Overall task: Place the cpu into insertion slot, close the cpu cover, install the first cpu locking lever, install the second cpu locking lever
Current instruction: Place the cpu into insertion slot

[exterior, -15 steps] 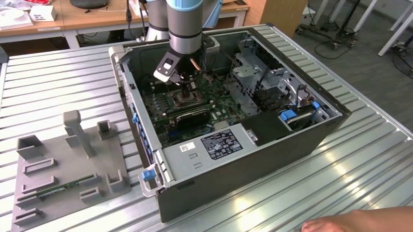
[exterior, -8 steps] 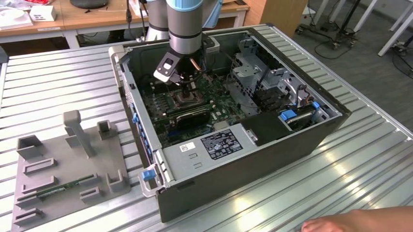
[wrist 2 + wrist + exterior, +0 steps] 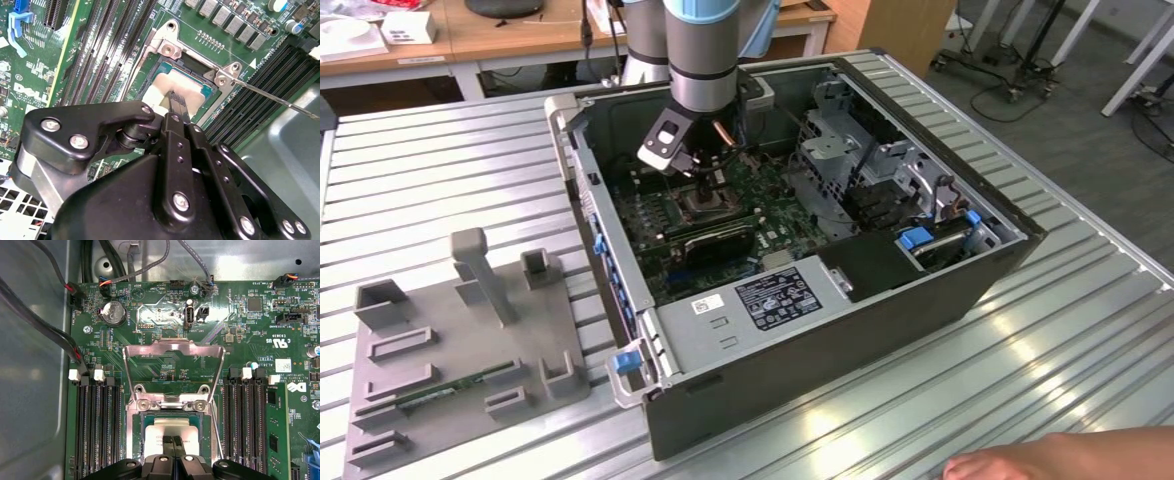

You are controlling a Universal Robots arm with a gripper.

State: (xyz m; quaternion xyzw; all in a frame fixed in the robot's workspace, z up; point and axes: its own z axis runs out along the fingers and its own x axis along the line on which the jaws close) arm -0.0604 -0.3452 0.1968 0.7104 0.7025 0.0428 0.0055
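Observation:
The cpu (image 3: pixel 159 430) lies flat in the insertion slot (image 3: pixel 136 440) on the green board; in the second wrist view the cpu (image 3: pixel 162 82) shows its pale metal top. My gripper (image 3: pixel 172 441) hangs right over the chip's middle, fingers shut together with nothing between them, tips at or just above its top. In the second wrist view the gripper (image 3: pixel 177 104) points down onto the chip. The cpu cover (image 3: pixel 172 347) stands swung open, away from the slot at its hinge. A thin wire locking lever (image 3: pixel 272 98) sticks out beside the slot. In the exterior view the gripper (image 3: pixel 706 192) reaches into the open case.
Long black memory slots (image 3: pixel 97 425) (image 3: pixel 247 420) flank the socket on both sides. The computer case (image 3: pixel 854 330) walls and drive cage (image 3: pixel 854 160) close in around the arm. A grey fixture (image 3: pixel 467 340) lies at the exterior view's left, and a hand (image 3: pixel 1067 460) at its lower right.

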